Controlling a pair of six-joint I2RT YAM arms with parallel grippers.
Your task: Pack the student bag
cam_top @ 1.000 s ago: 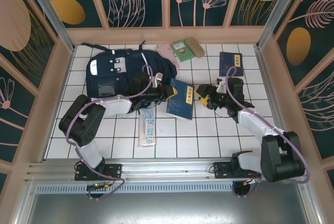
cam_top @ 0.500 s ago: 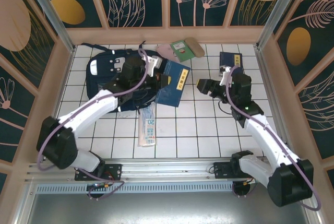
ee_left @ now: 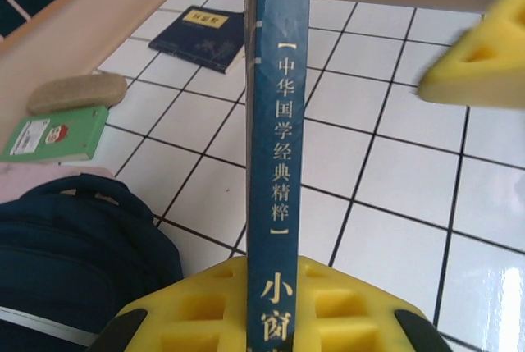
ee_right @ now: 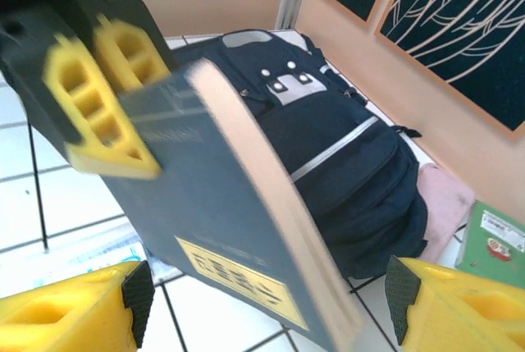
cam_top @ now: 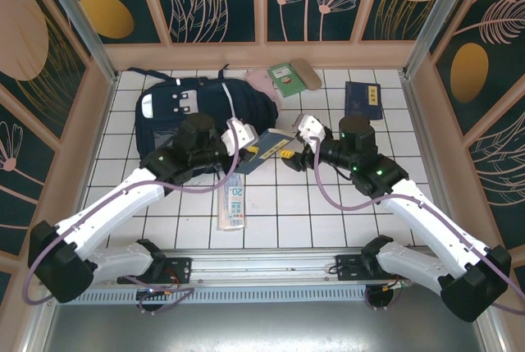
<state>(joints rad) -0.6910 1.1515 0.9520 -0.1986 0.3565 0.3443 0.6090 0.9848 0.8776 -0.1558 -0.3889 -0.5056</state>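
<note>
The left pincer [cam_top: 248, 152] clamps a blue book [cam_top: 275, 144] beside the student bag [cam_top: 205, 93] in the worktop's far-left corner. The right pincer [cam_top: 294, 157], spread wide, faces the book.

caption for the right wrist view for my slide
The left pincer holds a blue book off the table, with the navy bag behind it.

Tiled table [cam_top: 279, 212] carries student bag [cam_top: 205, 93], navy book [cam_top: 363, 99], green booklet [cam_top: 286, 80], packet [cam_top: 232, 204].

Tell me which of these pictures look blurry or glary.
Right wrist: the book is smeared by motion, the backpack behind it sharper. Left wrist: the book's lettering reads sharp, some glare on the near tiles. Top external: evenly lit, crisp.
</note>
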